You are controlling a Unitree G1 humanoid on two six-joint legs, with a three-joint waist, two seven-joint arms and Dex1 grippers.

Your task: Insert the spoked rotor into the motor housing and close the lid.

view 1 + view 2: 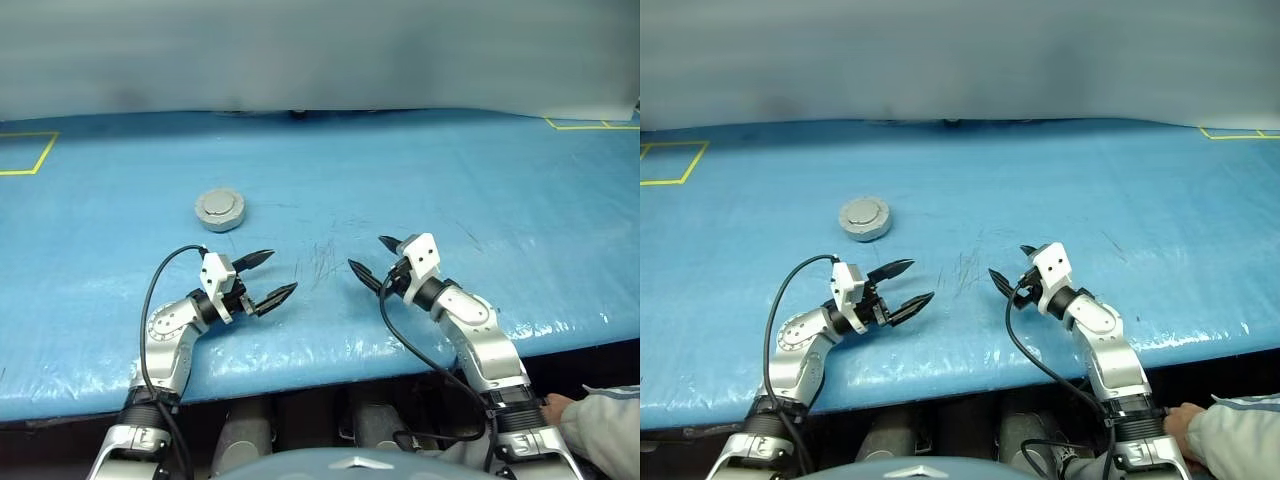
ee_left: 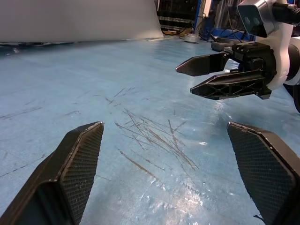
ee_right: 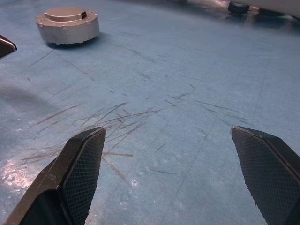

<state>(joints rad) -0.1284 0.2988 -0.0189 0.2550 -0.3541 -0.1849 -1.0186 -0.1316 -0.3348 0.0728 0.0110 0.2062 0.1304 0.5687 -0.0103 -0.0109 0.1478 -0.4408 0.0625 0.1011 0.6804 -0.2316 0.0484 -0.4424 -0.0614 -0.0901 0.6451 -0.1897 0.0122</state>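
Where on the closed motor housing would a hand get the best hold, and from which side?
Probably the straight outer wall of the motor housing, one finger on each side, coming down from above. It sits flat on the blue table with the lid shut, a low round puck with open space around it. The left hand, open, is the nearer one.

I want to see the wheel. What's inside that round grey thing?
Only the outside shows: the motor housing sits on the blue table with its lid closed. The inside is covered, so no wheel can be seen.
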